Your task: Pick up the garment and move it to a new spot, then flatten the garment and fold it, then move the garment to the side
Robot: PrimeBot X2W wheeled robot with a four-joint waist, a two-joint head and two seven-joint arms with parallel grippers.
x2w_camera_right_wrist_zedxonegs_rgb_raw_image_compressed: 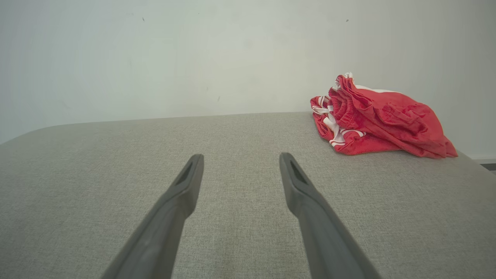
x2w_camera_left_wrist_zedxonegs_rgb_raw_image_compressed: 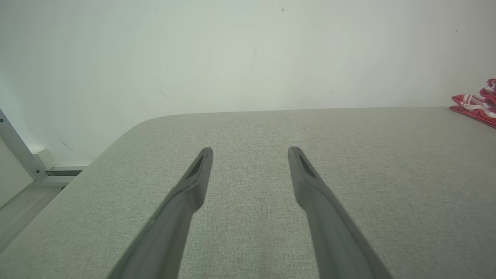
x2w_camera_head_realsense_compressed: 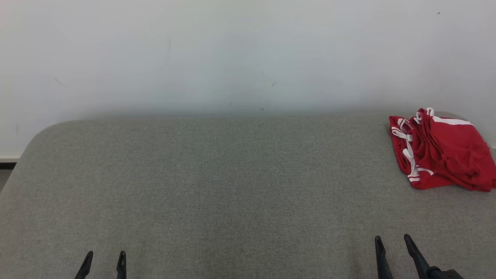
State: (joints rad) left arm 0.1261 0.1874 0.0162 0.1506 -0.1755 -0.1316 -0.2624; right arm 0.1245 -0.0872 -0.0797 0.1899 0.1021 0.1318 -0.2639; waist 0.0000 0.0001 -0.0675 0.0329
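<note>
Fingers on left gripper [x2w_camera_head_realsense_compressed: 106, 254] and right gripper [x2w_camera_head_realsense_compressed: 392, 237] gape empty; garment [x2w_camera_head_realsense_compressed: 441, 155] beyond the right pair looks limp, light: pinch a bunched fold.

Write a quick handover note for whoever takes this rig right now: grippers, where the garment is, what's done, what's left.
Left gripper: open, empty, at the near left of the table.
Right gripper: open, empty, at the near right.
Garment: red with white trim, bunched in loose layers at the table's far right, apart from both grippers.
Done: nothing evident; the garment is neither flat nor neatly folded.
Left: pick it up, move it, flatten, fold, set aside.
</note>
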